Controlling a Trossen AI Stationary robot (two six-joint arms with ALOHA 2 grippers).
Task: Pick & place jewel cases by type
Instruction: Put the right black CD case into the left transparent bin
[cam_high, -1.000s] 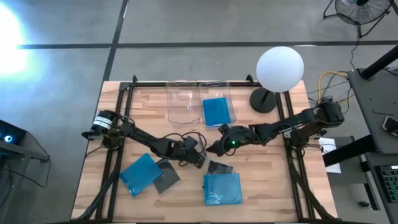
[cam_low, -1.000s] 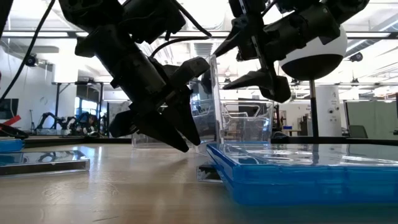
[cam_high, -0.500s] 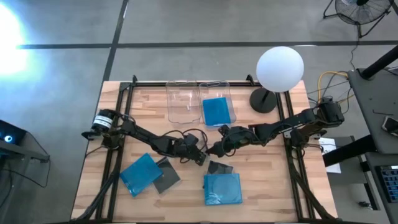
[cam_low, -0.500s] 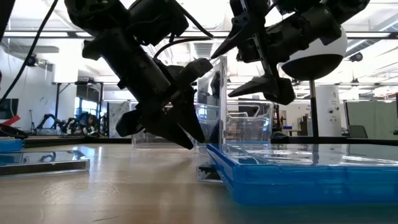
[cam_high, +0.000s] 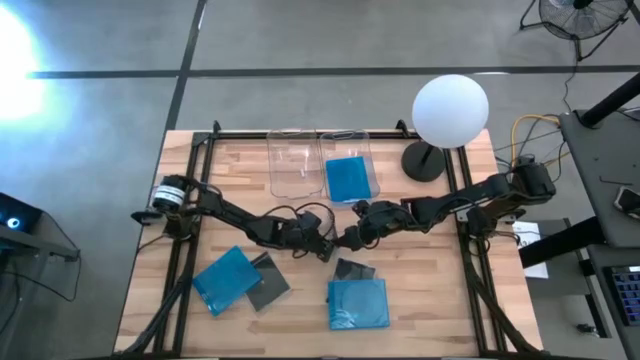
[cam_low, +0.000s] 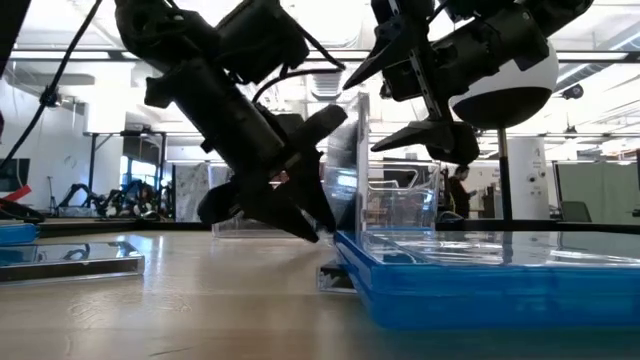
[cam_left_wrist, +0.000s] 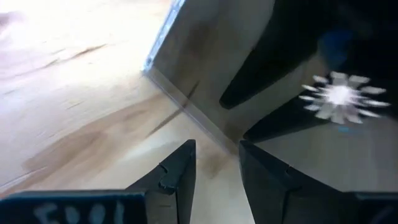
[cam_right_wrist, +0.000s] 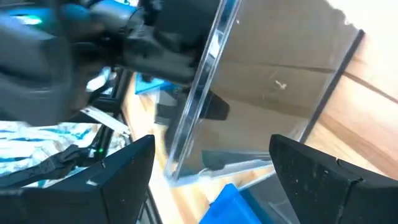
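Observation:
A dark smoky jewel case (cam_high: 353, 269) lies flat on the table against a blue case (cam_high: 358, 303). My left gripper (cam_high: 325, 250) is low at the dark case's far-left corner. Its fingers (cam_left_wrist: 216, 146) stand a narrow gap apart with bare wood between them. They are beside the case's edge (cam_left_wrist: 180, 93). My right gripper (cam_high: 345, 240) hangs above the table over the dark case (cam_right_wrist: 273, 93), wide open (cam_right_wrist: 211, 140) with nothing in it. At the left lie another blue case (cam_high: 225, 278) and another dark one (cam_high: 266, 286). A further blue case (cam_high: 347, 178) rests in the right bin. My left gripper has its fingertips (cam_low: 315, 230) down at the table beside the dark case's corner. I cannot tell whether they touch the case.
Two clear bins (cam_high: 295, 165) stand side by side at the far edge; the left one holds nothing. A lamp with a white globe (cam_high: 450, 110) stands at the far right. Black rails (cam_high: 190, 250) run along both sides of the table.
My left gripper has edged along the table toward the dark case, staying low. My right gripper has spread its fingers a little wider while hovering in place. The upright clear case between my grippers has shifted right; the other cases have not moved.

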